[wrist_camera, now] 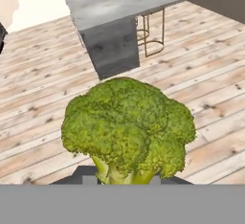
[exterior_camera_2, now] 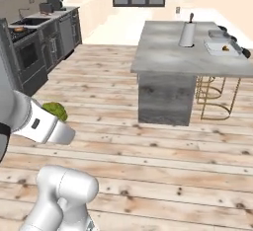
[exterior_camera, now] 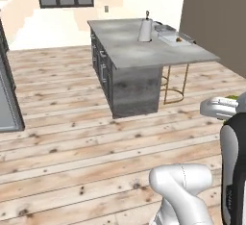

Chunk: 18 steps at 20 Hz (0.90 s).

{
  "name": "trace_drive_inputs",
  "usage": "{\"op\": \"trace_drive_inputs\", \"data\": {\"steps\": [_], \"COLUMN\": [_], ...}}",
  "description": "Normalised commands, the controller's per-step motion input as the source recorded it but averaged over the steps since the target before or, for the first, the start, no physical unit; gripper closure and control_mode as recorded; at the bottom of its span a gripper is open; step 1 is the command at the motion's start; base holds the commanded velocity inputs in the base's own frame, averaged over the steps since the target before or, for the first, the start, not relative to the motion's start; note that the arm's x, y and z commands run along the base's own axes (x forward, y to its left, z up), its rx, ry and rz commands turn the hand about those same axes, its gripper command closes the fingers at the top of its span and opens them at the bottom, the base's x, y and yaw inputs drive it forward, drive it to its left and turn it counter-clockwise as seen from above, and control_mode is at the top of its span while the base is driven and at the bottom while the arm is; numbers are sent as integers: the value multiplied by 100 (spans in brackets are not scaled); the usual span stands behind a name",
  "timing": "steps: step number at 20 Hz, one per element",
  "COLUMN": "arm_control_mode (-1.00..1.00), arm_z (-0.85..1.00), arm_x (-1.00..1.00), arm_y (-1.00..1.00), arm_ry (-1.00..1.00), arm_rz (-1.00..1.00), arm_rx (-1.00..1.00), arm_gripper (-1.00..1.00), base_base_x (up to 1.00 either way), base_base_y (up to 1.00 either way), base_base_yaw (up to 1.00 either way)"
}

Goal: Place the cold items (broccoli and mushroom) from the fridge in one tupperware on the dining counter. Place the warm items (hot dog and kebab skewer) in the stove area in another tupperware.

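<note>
My gripper [wrist_camera: 122, 180] is shut on the broccoli [wrist_camera: 128, 129], a big green head that I hold by its stem above the wooden floor. From the right base view the broccoli [exterior_camera_2: 55, 110] pokes out behind my white hand. A green sliver of the broccoli [exterior_camera: 232, 97] shows at the right edge of the left base view. Ahead stands the grey dining counter [exterior_camera_2: 168, 59]. At its far right end are two clear tupperware boxes, one [exterior_camera_2: 220, 47] with a small orange-brown item inside and another [exterior_camera_2: 217, 33] behind it. I cannot make out the mushroom, hot dog or kebab skewer.
A white paper towel roll [exterior_camera_2: 186, 35] stands on the counter [exterior_camera: 129, 51] near the tupperware [exterior_camera: 172, 36]. Gold wire stools [exterior_camera_2: 217, 96] sit under its right side. The stove [exterior_camera_2: 22, 52] and dark cabinets line the left wall. Wooden floor lies between me and the counter.
</note>
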Motion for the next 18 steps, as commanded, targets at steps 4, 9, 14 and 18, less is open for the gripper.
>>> {"op": "trace_drive_inputs", "data": {"steps": [4,9,14,18], "arm_control_mode": [100,100,100,100], "arm_z": [0,0,0,0], "arm_x": [0,0,0,0], "arm_y": [0,0,0,0], "arm_ry": [0,0,0,0], "arm_rz": [0,0,0,0], "arm_rx": [0,0,0,0], "arm_gripper": [100,100,100,100], "base_base_x": [56,64,74,80], "base_base_y": [-100,-99,-96,-93], "base_base_yaw": [0,7,17,20]}}
